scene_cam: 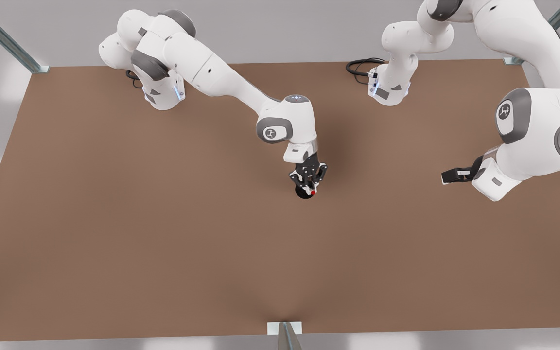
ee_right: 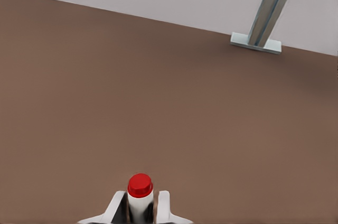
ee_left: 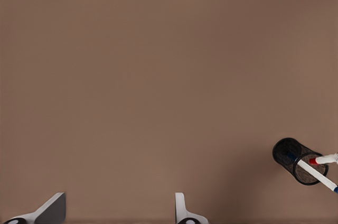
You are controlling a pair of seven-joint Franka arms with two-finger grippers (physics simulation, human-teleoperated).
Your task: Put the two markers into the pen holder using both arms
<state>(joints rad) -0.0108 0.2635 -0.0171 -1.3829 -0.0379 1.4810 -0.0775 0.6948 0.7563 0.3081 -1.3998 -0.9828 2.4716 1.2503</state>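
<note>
The black mesh pen holder (scene_cam: 302,193) (ee_left: 296,159) stands near the table's middle. A blue-capped marker (ee_left: 319,176) leans inside it, its upper end sticking out. My right gripper (scene_cam: 309,183) (ee_right: 140,209) hangs directly over the holder, shut on the red marker (ee_right: 140,189) (ee_left: 325,159), which is held upright. The marker's red lower tip (scene_cam: 313,193) is at the holder's rim. My left gripper (scene_cam: 453,176) (ee_left: 116,216) waits off to the front view's right, open and holding nothing, with both of its fingers (ee_left: 182,209) visible.
Metal frame posts (scene_cam: 8,41) (ee_right: 266,10) stand at the brown table's (scene_cam: 163,233) corners, another bracket (scene_cam: 285,328) at its near edge. A black cable (scene_cam: 360,65) lies by the arm base at the back.
</note>
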